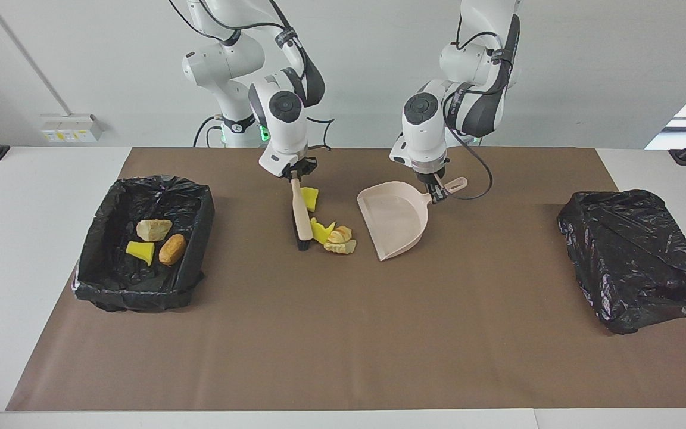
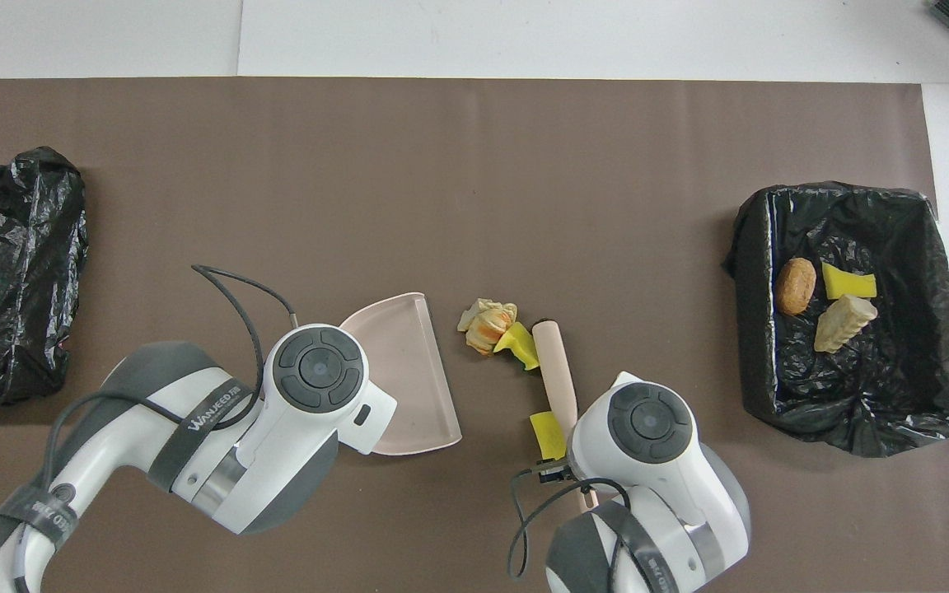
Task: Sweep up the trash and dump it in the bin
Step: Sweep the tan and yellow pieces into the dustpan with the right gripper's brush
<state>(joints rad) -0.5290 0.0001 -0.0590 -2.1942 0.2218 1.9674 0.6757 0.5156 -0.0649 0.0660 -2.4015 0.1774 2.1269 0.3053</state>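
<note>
My right gripper (image 1: 294, 174) is shut on the top of the beige brush (image 1: 301, 210), whose black bristles rest on the mat against the loose trash. That trash is a yellow chunk (image 1: 309, 198) by the handle, a second yellow chunk (image 1: 321, 231) and tan lumps (image 1: 340, 239) (image 2: 487, 323). My left gripper (image 1: 435, 195) is shut on the handle of the beige dustpan (image 1: 395, 220) (image 2: 404, 371), which lies beside the lumps with a small gap. The black-lined bin (image 1: 158, 182) (image 2: 845, 191) at the right arm's end holds a tan lump (image 1: 153, 229), a brown lump (image 1: 171, 248) and a yellow piece (image 1: 139, 250).
A crumpled black bag (image 1: 635, 256) (image 2: 5, 272) lies at the left arm's end of the brown mat. A cable loops from the left wrist over the mat near the dustpan handle.
</note>
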